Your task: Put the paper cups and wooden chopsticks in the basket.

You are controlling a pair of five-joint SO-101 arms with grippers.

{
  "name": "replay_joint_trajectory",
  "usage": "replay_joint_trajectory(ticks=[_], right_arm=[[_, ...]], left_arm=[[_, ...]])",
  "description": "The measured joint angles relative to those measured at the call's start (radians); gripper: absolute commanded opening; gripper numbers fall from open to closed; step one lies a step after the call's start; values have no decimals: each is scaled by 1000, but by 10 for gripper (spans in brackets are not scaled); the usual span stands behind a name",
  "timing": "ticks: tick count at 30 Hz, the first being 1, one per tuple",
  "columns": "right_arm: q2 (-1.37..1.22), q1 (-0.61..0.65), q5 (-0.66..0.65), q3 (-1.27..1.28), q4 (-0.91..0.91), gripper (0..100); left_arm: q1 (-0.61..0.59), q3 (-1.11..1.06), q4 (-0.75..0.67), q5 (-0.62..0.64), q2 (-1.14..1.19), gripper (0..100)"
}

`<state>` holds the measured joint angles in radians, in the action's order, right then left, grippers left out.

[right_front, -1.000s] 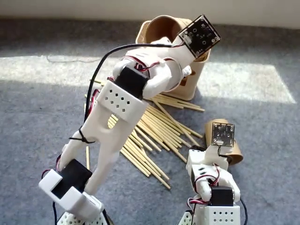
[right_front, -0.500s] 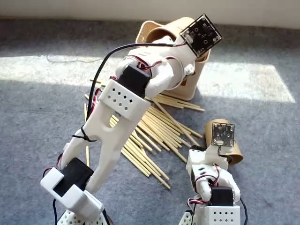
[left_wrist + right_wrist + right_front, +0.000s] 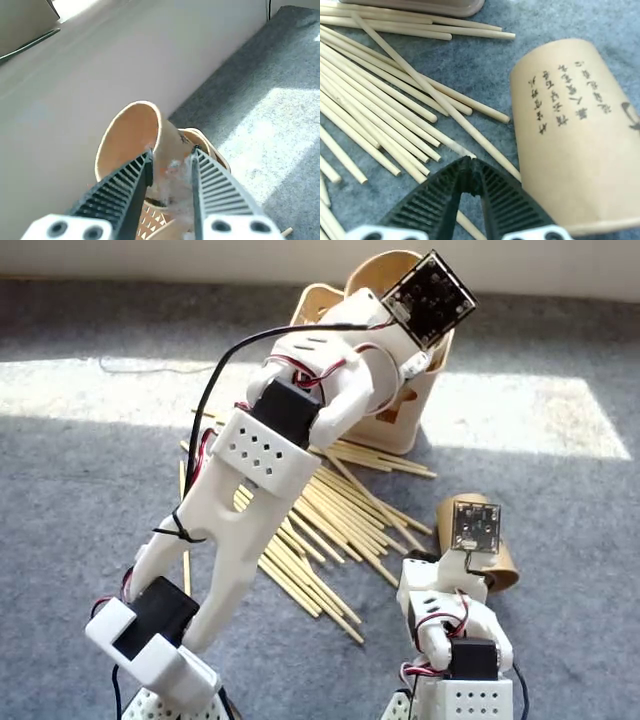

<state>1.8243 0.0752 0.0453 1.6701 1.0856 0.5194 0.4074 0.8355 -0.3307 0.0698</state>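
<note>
The left fingers [image 3: 120,190] have opened partway at the wall of one paper cup [image 3: 131,135] near its rim, and the cup is tilted, mouth up, directly above the basket [image 3: 412,425]. My guess is it was held there so it'd fall straight in once the grip let go.

The second paper cup [image 3: 575,130] lies on its side on the grey surface [image 3: 90,470], well in front of the basket and off to the right arm's side. The right fingers [image 3: 445,200] sit low just beside it, tips together with nothing between them, so I'd guess they'll need to open before any grab.

The wooden chopsticks [image 3: 320,525] are fanned out in a loose pile right in front of the basket, a few touching its foot.

Writing-wise: the lying cup has dark characters printed in columns along its side. No other labels that I can spot.
</note>
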Motion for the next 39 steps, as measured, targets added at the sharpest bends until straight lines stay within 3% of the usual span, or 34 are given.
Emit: replay_joint_trajectory(ticks=[15,30,39], right_arm=[[0,0,0,0,0,6],[0,0,0,0,0,6],[0,0,0,0,0,6]], left_arm=[[0,0,9,0,0,133],[0,0,373,6,-89,28],[-110,0,554,189,-262,24]])
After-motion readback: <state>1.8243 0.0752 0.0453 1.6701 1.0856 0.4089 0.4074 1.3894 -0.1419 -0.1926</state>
